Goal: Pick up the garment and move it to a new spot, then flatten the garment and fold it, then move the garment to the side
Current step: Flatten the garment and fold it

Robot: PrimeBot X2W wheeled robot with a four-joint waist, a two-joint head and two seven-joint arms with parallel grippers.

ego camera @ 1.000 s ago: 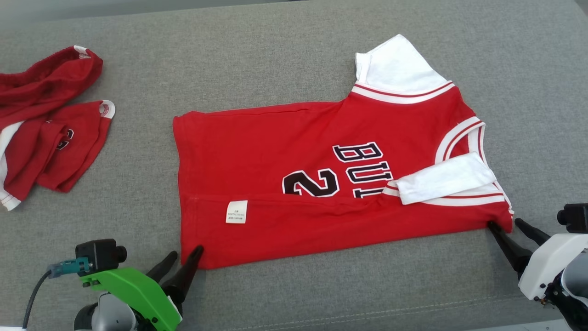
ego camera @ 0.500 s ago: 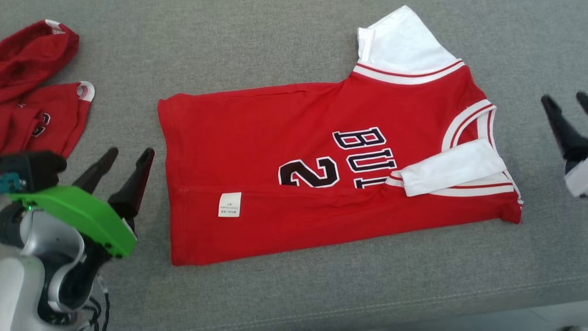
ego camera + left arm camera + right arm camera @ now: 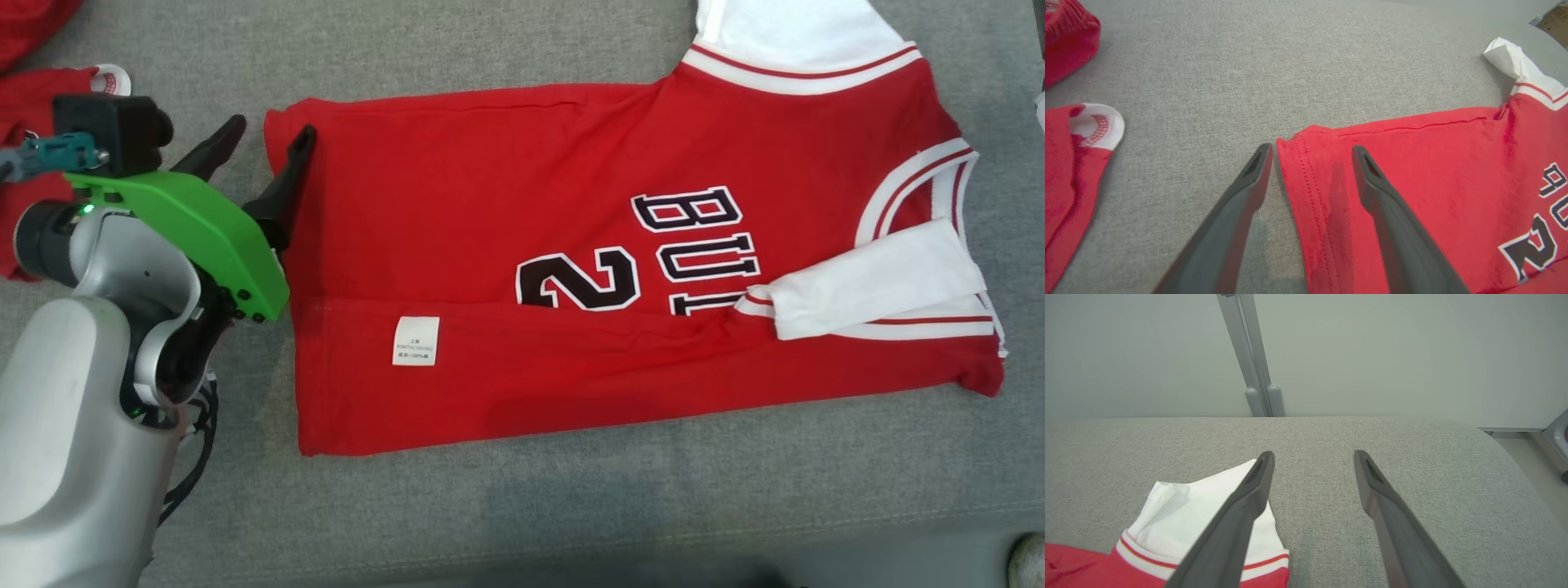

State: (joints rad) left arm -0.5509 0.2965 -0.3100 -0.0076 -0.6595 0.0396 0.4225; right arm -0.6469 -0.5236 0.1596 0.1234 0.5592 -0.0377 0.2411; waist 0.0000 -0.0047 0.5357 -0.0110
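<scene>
- The garment [image 3: 490, 204] [image 3: 1433, 163], a red jersey with dark letters and a numeral 2 [image 3: 580, 282], lies flat on the grey padded surface [image 3: 571, 506] [image 3: 1208, 81] [image 3: 1412, 457]; its hem points to the robot's left and its collar to the right
- Its near long side is turned over onto the front, with a small white label [image 3: 415, 340] on that flap; one white sleeve [image 3: 873, 286] is folded across the chest; the other white sleeve [image 3: 800, 33] [image 3: 1167, 514] sticks out at the far side
- The left fingers [image 3: 287, 175] [image 3: 1384, 196] are spread and hold nothing; they straddle the far hem corner, one over the bare surface just outside the hem, the other over the red cloth; whether the tips touch cannot be told
- The right fingers [image 3: 1241, 506] are spread and empty, above the surface just beside the far white sleeve
- Other red clothes [image 3: 37, 94] [image 3: 1069, 196] lie apart at the far left
</scene>
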